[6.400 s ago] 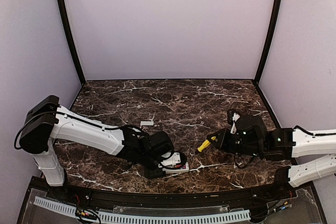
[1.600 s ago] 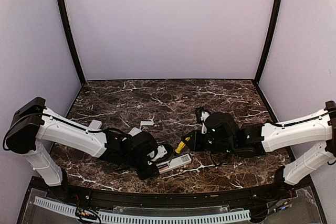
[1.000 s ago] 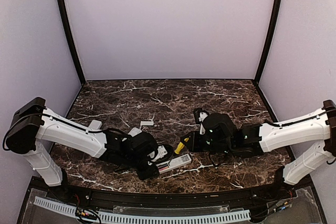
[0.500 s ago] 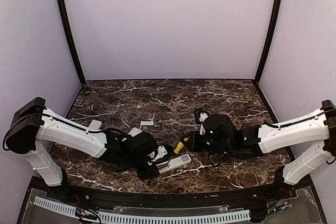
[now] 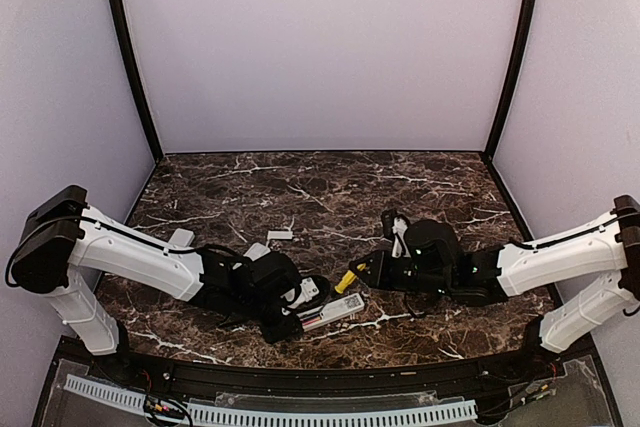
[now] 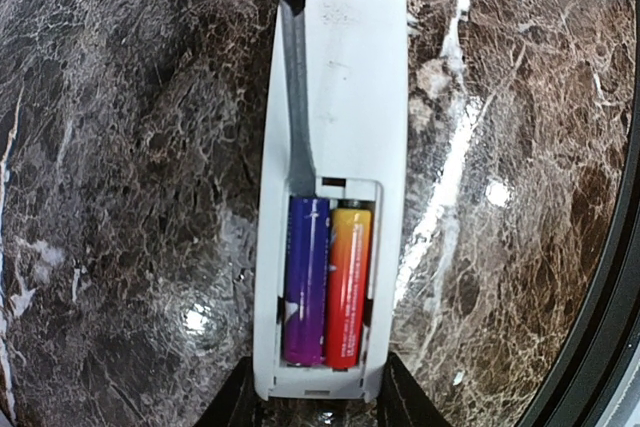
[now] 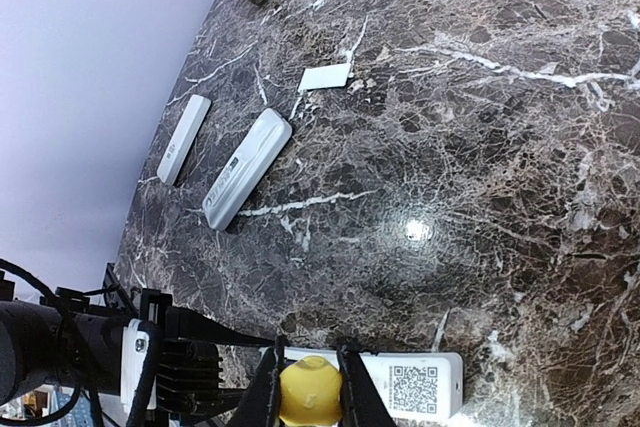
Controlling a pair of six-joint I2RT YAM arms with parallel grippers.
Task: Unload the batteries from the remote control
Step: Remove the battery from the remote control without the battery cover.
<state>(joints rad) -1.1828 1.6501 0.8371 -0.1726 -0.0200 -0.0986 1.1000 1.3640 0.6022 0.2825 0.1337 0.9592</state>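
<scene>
Easing back toward the table's (image 5: 420, 182) right edge, the right pincer (image 7: 308, 392) is staying clamped on one screwdriver (image 5: 350, 276). The left pincer (image 6: 318, 402) is gripping the remote (image 6: 350, 97) near the table's front edge, its two batteries (image 6: 306, 282) lying side by side inside.

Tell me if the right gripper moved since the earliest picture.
Yes. The right gripper moved left, toward the small white plate lying on the table.
</scene>
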